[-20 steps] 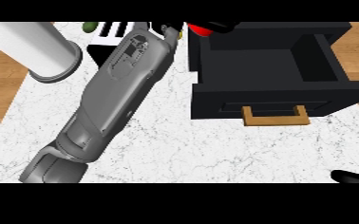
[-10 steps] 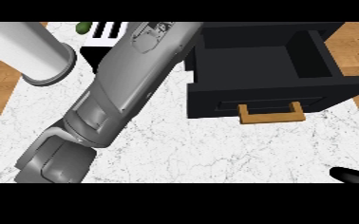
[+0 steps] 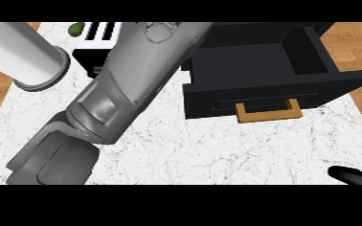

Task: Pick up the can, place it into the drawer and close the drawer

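Left hand is out of frame: only the left forearm (image 3: 120, 91) shows, running from lower left diagonally up to the top centre edge, so I can't tell the hand's state or whether it has hold of anything. Right hand (image 3: 348, 175): just a black tip at the lower right edge, resting on the counter; can't tell how open it is. Can isn't visible anywhere. Drawer (image 3: 265, 74) sits upper right, pulled open, black, with a tan handle (image 3: 268, 112) on its front face. Forearm overlaps the drawer's left edge. White cylinder (image 3: 28, 60) stands at upper left. A small green object (image 3: 75, 28) lies at the top, left of the forearm. Marble counter (image 3: 212, 148) lies underneath it all.
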